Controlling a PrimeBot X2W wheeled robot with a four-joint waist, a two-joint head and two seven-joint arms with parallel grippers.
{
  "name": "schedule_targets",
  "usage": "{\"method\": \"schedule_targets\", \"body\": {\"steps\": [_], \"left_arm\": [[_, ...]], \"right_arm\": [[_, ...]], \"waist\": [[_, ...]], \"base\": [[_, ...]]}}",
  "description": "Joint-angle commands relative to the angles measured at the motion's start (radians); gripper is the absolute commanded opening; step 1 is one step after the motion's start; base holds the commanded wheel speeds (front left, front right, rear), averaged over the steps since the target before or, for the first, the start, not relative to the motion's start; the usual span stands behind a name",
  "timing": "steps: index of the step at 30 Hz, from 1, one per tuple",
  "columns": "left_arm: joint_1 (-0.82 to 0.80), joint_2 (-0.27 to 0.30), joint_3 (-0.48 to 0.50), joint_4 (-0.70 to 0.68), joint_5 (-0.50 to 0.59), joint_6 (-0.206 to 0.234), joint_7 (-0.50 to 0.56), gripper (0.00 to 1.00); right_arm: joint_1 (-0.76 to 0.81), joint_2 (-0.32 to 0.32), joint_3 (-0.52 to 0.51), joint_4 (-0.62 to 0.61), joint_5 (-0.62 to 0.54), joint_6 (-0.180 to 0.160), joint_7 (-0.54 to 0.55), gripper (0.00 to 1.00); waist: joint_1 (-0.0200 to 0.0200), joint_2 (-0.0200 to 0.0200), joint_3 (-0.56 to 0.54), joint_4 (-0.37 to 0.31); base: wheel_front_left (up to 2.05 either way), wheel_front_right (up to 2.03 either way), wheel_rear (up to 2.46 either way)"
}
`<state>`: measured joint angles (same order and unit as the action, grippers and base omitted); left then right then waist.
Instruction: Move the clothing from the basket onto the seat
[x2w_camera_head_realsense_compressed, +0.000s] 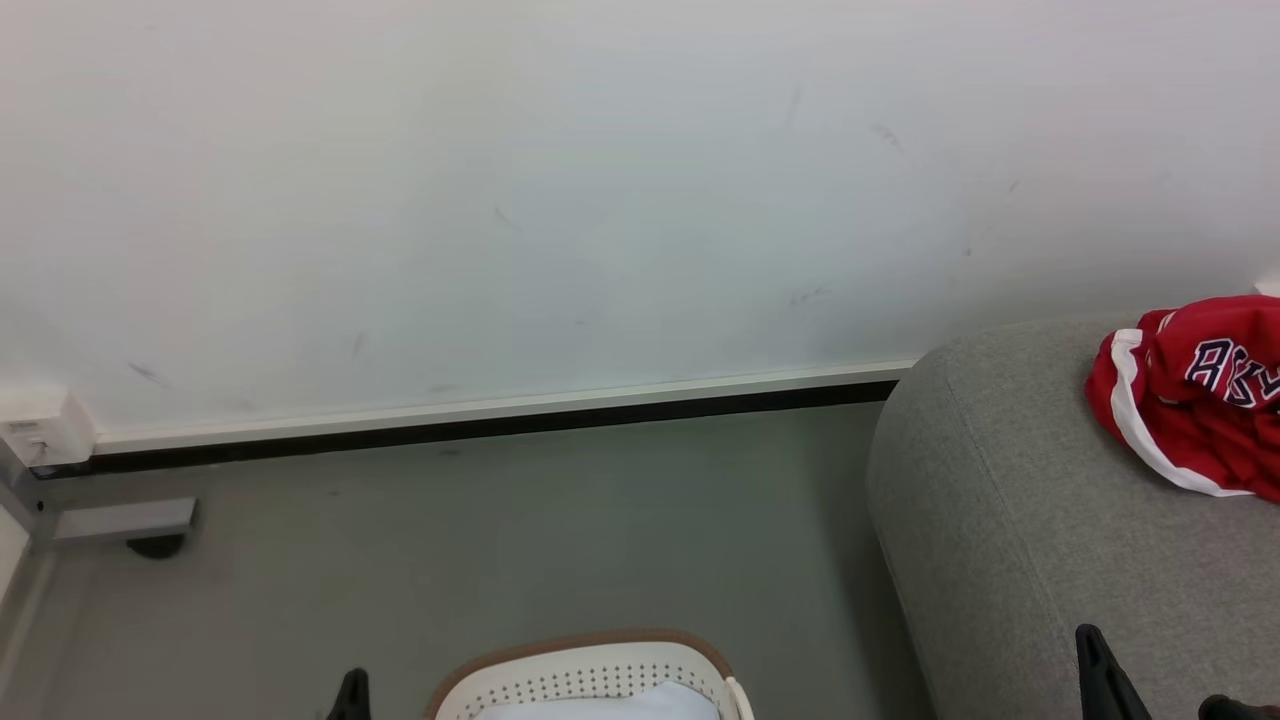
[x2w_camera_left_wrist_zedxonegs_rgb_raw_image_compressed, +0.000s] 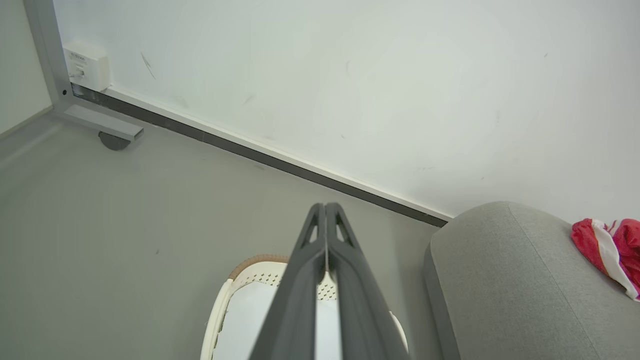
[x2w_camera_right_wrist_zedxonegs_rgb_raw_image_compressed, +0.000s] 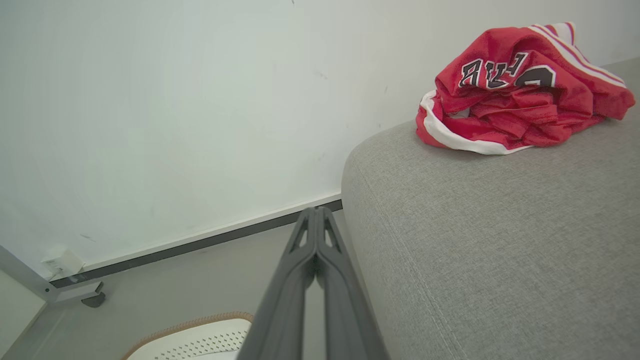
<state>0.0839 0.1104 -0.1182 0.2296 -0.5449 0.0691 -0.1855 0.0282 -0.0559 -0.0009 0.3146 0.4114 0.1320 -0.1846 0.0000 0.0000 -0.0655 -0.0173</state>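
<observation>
The left gripper (x2w_camera_left_wrist_zedxonegs_rgb_raw_image_compressed: 325, 210), fingers pressed together on nothing, hangs over the basket (x2w_camera_left_wrist_zedxonegs_rgb_raw_image_compressed: 218, 310) (white inside). The right gripper (x2w_camera_right_wrist_zedxonegs_rgb_raw_image_compressed: 315, 215), likewise closed and empty, has the seat (x2w_camera_right_wrist_zedxonegs_rgb_raw_image_compressed: 475, 240) just beside it, with the clothing (x2w_camera_right_wrist_zedxonegs_rgb_raw_image_compressed: 520, 90) lying on the seat beyond its tips.

We see the basket (x2w_camera_head_realsense_compressed: 590, 678) cut off by the head view's bottom edge, the clothing (x2w_camera_head_realsense_compressed: 1200, 430) by its right edge, its lettering folded and unreadable. The left gripper (x2w_camera_left_wrist_zedxonegs_rgb_raw_image_compressed: 325, 206) hides part of the basket's inside.

Open floor (x2w_camera_head_realsense_compressed: 820, 600) between basket (x2w_camera_head_realsense_compressed: 580, 645) and seat (x2w_camera_head_realsense_compressed: 1000, 520); wall (x2w_camera_head_realsense_compressed: 600, 200) beyond.
</observation>
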Motion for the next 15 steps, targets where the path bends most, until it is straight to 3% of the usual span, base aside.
{"method": "schedule_targets", "body": {"steps": [1, 15], "left_arm": [[-0.029, 0.003, 0.013, -0.01, -0.043, -0.009, 0.009, 0.0], [-0.063, -0.01, 0.056, -0.006, -0.244, -0.047, 0.065, 0.0]], "right_arm": [[-0.031, -0.001, -0.006, -0.022, 0.044, 0.0, 0.006, 0.0], [-0.053, 0.0, -0.027, -0.033, 0.272, -0.001, 0.063, 0.0]], "waist": [[0.0, 0.0, 0.001, 0.0], [0.0, 0.0, 0.01, 0.002]], "base": [[0.0, 0.0, 0.0], [0.0, 0.0, 0.0]]}}
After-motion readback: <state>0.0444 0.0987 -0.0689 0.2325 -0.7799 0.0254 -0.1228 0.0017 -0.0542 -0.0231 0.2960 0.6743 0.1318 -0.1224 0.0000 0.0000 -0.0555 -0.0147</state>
